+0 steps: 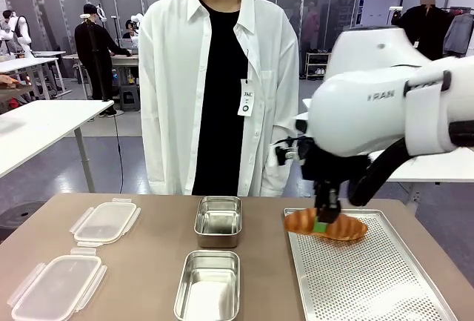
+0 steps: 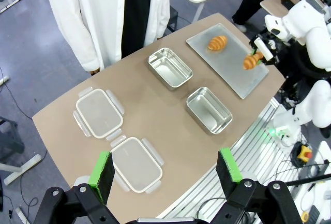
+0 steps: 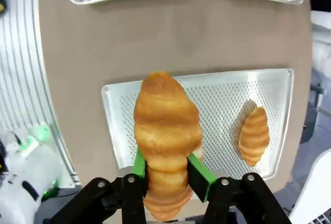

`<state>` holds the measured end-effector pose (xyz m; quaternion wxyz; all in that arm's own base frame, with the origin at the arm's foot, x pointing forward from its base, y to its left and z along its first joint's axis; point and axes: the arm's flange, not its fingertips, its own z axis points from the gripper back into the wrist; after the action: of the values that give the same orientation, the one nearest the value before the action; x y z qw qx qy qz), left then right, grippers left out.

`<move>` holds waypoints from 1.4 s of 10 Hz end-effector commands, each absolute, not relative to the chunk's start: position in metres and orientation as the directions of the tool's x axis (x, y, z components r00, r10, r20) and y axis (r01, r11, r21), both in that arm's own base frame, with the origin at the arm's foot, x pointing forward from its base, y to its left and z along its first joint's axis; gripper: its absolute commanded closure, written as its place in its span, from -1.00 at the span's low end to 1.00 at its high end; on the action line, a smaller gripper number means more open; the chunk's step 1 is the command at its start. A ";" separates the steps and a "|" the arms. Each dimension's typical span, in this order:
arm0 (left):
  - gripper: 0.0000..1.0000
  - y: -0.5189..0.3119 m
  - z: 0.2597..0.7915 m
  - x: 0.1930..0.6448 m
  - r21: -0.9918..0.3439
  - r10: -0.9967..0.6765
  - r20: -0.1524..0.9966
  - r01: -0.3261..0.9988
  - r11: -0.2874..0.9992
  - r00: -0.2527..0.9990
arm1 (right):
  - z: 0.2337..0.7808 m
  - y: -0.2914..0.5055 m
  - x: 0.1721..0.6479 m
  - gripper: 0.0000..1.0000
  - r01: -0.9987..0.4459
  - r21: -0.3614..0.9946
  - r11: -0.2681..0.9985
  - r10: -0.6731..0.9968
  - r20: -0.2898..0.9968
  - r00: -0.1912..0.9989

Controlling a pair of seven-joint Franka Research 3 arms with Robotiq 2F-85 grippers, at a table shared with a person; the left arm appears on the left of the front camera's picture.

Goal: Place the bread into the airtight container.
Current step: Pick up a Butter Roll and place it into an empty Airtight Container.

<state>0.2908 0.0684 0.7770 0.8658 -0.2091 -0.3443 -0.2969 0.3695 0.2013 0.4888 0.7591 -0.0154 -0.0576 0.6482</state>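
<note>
A golden croissant, the bread, hangs a little above the perforated tray, and my right gripper is shut on its lower half with the green pads on both sides. From the front, the held bread hovers over the tray's far left corner under my right gripper. A second croissant lies on the tray. Two open steel containers stand mid-table. My left gripper is open, high above the table's corner, holding nothing.
Two clear clip lids lie at the table's left. A person in a white shirt stands at the far edge behind the containers. The near part of the tray is bare.
</note>
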 end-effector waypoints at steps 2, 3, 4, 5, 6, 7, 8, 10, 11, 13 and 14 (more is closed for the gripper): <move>-1.00 0.068 0.778 0.290 -0.156 -0.375 0.722 0.665 0.730 0.581 | 0.478 0.279 0.348 0.31 -0.968 -0.100 0.231 0.967 0.130 0.218; -1.00 0.068 0.778 0.290 -0.156 -0.375 0.722 0.665 0.730 0.581 | 0.472 0.309 0.340 0.31 -0.968 -0.086 0.234 0.966 0.134 0.222; -1.00 0.068 0.778 0.290 -0.156 -0.375 0.722 0.665 0.730 0.581 | 0.462 0.329 0.333 0.31 -0.968 -0.095 0.231 0.969 0.106 0.221; -1.00 0.068 0.778 0.290 -0.156 -0.375 0.722 0.665 0.730 0.581 | 0.452 0.344 0.327 0.31 -0.964 -0.099 0.245 0.965 0.116 0.234; -1.00 0.068 0.778 0.290 -0.156 -0.375 0.722 0.665 0.730 0.581 | 0.446 0.355 0.322 0.31 -0.960 -0.109 0.259 0.960 0.139 0.243; -1.00 0.068 0.778 0.290 -0.156 -0.375 0.722 0.665 0.730 0.581 | 0.443 0.366 0.317 0.31 -0.957 -0.112 0.269 0.954 0.164 0.250; -1.00 0.068 0.778 0.290 -0.156 -0.375 0.722 0.665 0.730 0.581 | 0.443 0.372 0.313 0.31 -0.957 -0.109 0.267 0.954 0.167 0.248; -1.00 0.068 0.778 0.290 -0.156 -0.375 0.722 0.665 0.730 0.581 | 0.442 0.364 0.314 0.31 -0.967 -0.090 0.239 0.963 0.154 0.223; -1.00 0.068 0.778 0.290 -0.156 -0.375 0.722 0.665 0.730 0.581 | 0.442 0.364 0.314 0.31 -0.967 -0.090 0.239 0.963 0.154 0.223; -1.00 0.068 0.778 0.290 -0.156 -0.375 0.722 0.665 0.730 0.581 | 0.442 0.364 0.314 0.31 -0.967 -0.090 0.239 0.963 0.154 0.223; -1.00 0.068 0.778 0.290 -0.156 -0.375 0.722 0.665 0.730 0.581 | 0.442 0.364 0.314 0.31 -0.967 -0.090 0.239 0.963 0.154 0.223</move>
<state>0.2908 0.0683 0.7771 0.8658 -0.2090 -0.3443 -0.2970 0.3138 0.3660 0.4418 0.7812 0.0133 -0.0881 0.6179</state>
